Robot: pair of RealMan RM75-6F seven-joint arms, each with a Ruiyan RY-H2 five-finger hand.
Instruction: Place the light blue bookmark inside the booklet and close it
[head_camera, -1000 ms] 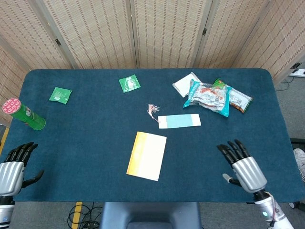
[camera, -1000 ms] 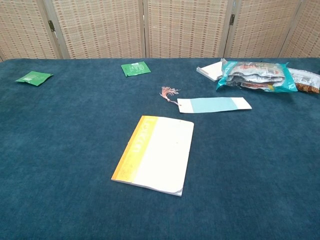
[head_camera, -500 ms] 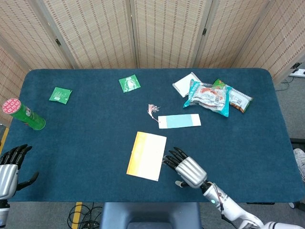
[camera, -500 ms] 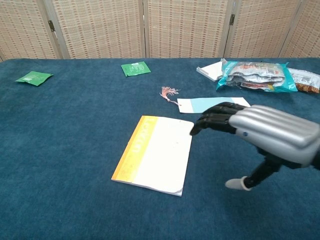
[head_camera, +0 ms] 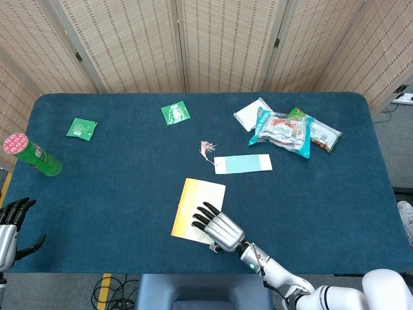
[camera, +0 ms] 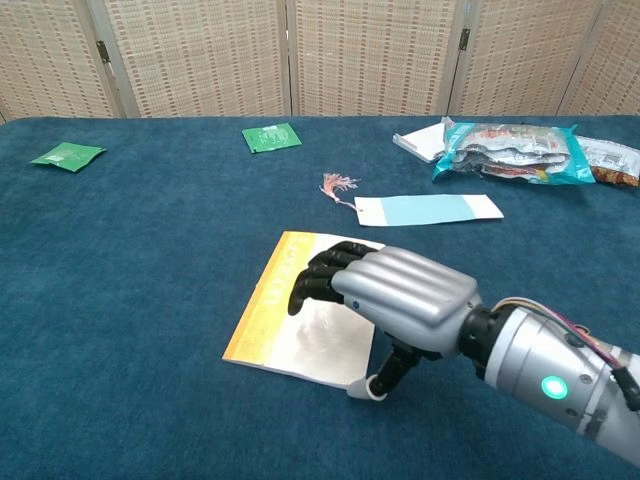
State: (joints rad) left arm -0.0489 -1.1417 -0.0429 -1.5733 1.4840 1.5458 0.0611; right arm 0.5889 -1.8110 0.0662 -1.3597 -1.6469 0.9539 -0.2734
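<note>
On blue table (head_camera: 116, 194), right hand (head_camera: 216, 229) over closed booklet (head_camera: 190, 200).

The table (head_camera: 103, 194) is covered in dark blue cloth that looks soft and a bit fuzzy, not shiny at all. The booklet (camera: 290, 300) looks like smooth paper, with a slight shine on its pale cover. The light blue bookmark (camera: 430, 210) is flat, dull card or paper, and its pink tassel (camera: 337, 185) is made of fluffy thread. The right hand (camera: 390, 295) has a smooth silver back that gleams like metal or shiny plastic, and its fingers (camera: 320, 275) are dull black. The snack bags (head_camera: 284, 131) are crinkly and glossy. The green packets (head_camera: 175, 113) look like shiny foil, though I can't be sure from here. The screens (head_camera: 226, 39) behind look woven and rough.
</note>
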